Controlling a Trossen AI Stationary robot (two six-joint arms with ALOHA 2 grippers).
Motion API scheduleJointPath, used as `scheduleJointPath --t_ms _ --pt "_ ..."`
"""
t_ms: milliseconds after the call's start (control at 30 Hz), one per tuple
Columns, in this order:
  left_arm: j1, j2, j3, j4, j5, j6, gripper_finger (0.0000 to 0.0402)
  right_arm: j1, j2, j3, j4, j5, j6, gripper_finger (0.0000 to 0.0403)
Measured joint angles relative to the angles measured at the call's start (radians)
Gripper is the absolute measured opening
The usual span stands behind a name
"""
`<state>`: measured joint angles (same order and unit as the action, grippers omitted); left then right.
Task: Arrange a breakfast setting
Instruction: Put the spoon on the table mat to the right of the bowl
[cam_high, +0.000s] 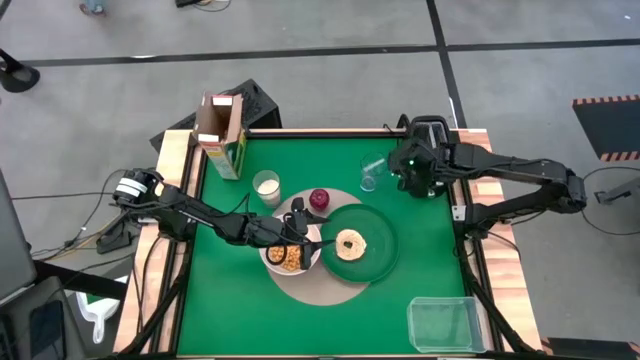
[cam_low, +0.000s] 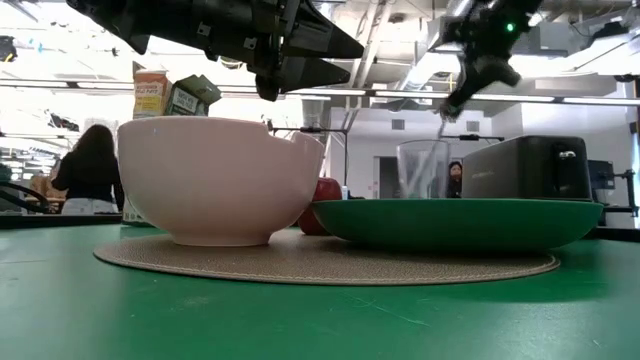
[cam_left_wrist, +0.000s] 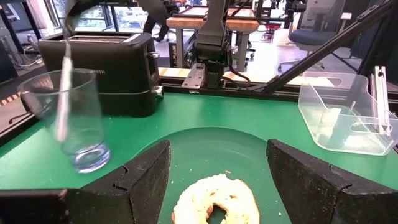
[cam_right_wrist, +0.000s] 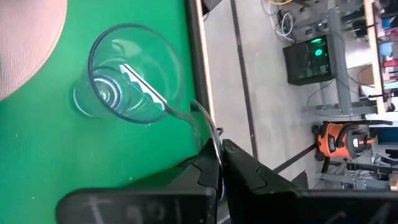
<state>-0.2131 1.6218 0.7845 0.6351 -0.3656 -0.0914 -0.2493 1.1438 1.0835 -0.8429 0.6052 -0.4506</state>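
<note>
Green tabletop (cam_high: 230, 310), open room near 6 o'clock edge
Right gripper (cam_high: 385, 172) clamps spoon (cam_right_wrist: 163, 104) in glass (cam_high: 370, 174) at 1 o'clock; left gripper (cam_high: 312, 240) part open, pointing toward bagel (cam_high: 350, 243).

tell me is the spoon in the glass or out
In: the spoon stands with its handle down in the glass, and the shut right gripper pinches its bowl end.

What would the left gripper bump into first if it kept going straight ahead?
Probably the right arm's base: the open left gripper points over the green plate and bagel at it. The glass stands off to one side.
</note>
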Motion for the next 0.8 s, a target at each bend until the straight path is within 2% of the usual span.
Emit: scheduleJointPath --t_ms 300,500,800 --pt "0.000 0.000 0.000 0.001 0.000 -0.001 0.0251 0.012 0.000 0.197 -0.139 0.001 0.020 0.0034" --pt "0.002 0.000 0.000 0.003 -0.016 0.000 0.0251 0.062 0.000 0.305 -0.198 -0.002 0.058 0.0033" --pt "0.014 0.000 0.022 -0.012 -0.017 0.001 0.0251 0.189 0.012 0.346 -0.192 -0.157 0.176 0.0032"
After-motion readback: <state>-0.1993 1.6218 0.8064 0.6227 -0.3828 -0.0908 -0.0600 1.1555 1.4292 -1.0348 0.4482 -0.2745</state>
